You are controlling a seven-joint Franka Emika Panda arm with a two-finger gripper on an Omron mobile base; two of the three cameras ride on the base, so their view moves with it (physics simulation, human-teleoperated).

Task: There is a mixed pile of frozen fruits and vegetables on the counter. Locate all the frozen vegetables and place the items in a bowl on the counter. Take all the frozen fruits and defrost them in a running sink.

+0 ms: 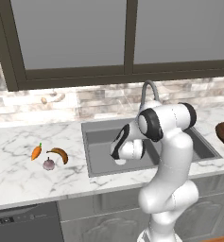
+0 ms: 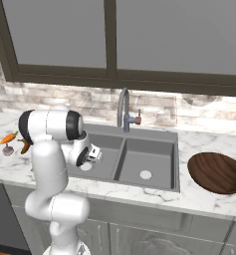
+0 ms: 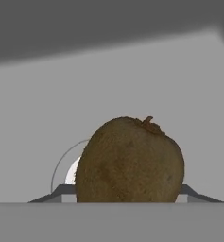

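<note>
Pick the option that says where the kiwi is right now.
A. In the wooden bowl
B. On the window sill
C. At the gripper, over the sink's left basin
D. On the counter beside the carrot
C: the hand view shows the kiwi right at the gripper with the basin's pale drain behind it, and the base views put the gripper down in the left basin of the sink.

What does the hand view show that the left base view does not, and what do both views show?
The hand view alone shows the brown oval kiwi close up, in front of a pale round drain. The left base view alone shows the orange carrot, the curved brownish-yellow banana and the pinkish-white bulb on the white marble counter, plus the grey gooseneck tap. Both show the dark grey sink basin.
</note>
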